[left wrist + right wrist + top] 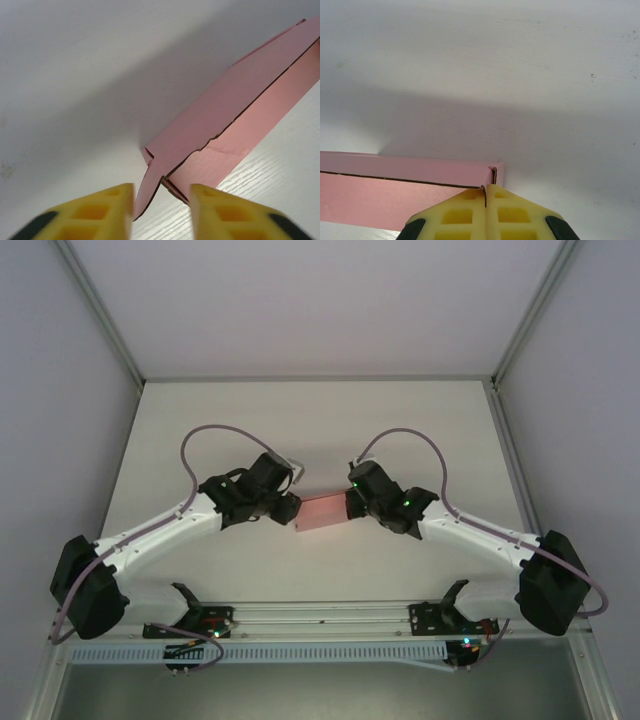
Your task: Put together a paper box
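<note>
Right pincer (pixel 486 194) pinches an end flap of the paper box (pixel 322 512) at mid-worktop (pixel 300 420). Left pincer (pixel 162 200) is spread, straddling the opposite corner.

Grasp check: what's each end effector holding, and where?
Right end effector pinches the paper box by its end flap; left end effector is open, straddling the other end.

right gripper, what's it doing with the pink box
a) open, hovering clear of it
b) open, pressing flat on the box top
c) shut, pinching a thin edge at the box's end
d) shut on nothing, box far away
c: in the right wrist view the right gripper is closed tight, with a thin card edge of the paper box caught between its tips at the box's end.
</note>
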Robot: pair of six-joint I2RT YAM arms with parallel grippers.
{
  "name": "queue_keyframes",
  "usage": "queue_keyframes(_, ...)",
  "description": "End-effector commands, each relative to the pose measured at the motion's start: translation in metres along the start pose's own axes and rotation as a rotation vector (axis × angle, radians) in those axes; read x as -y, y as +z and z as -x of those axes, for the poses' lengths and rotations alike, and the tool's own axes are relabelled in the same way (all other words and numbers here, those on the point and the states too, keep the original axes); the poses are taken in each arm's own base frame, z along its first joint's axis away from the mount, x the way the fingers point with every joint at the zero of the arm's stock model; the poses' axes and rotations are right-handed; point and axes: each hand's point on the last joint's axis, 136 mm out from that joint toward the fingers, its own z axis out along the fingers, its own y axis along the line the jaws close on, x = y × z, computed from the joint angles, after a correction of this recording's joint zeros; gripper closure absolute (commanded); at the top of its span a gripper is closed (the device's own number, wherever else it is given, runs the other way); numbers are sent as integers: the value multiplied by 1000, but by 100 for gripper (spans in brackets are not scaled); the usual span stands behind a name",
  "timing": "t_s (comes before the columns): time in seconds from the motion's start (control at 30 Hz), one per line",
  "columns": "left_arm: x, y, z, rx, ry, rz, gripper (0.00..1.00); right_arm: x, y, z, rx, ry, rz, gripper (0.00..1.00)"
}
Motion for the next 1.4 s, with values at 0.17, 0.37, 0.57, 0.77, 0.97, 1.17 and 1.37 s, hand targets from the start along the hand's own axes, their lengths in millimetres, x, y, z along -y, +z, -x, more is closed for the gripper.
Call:
queue_keyframes(0.17,-2,6,-4,-29,-10,25,93,3,4,-22,-84,-11,-31,100)
queue_keyframes(0.37,-2,5,2,-7,-55,27,100,1,5,-24,-92,-12,-27,100)
queue_keyframes(0.57,11,1,14,-19,-254,-50,100,2,4,-26,-87,-11,-80,100)
queue_keyframes(0.77,1,4,7,-15,-423,-24,100,0,5,-28,-45,68,-101,100)
queue_keyframes(0.97,-1,15,8,-13,-503,-35,100,-9,5,-28,-18,106,-63,100)
queue_keyframes(1.17,-1,20,4,-29,-523,-41,100,-10,5,-31,-21,102,-68,100)
queue_keyframes(1.37,-12,28,-14,-39,-437,18,100,-12,5,-30,-11,81,-56,100)
